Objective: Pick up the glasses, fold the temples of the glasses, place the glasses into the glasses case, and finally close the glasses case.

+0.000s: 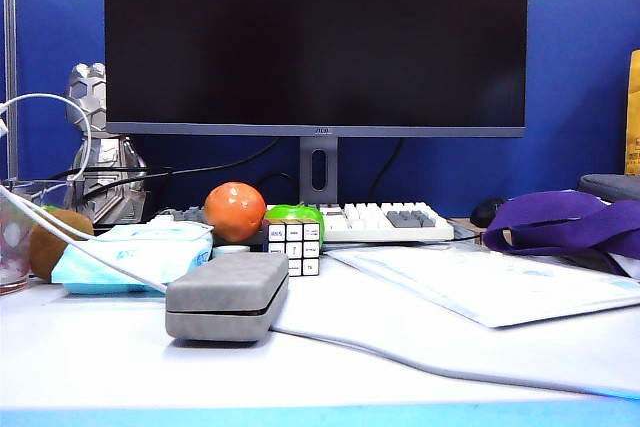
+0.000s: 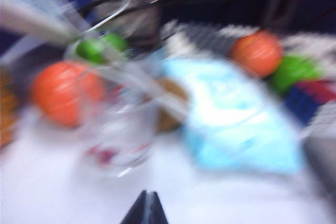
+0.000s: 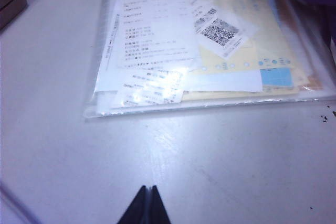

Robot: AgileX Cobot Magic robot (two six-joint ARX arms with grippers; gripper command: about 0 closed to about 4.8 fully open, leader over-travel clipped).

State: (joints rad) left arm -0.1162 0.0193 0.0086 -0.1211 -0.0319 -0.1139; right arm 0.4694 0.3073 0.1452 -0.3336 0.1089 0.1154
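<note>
Glasses case sitting shut on the white table, just in front of the light blue packet and beside the little cube, with an orange and keyboard further back under the monitor; can't see inside, so no telling what's in it. Left gripper pinched closed with nothing in it, hanging low over the table and facing a blurry clear glass, well apart from the case. Right gripper also closed and empty, tilted down over bare table near a clear folder of papers, case corner just peeking in far off.
</note>
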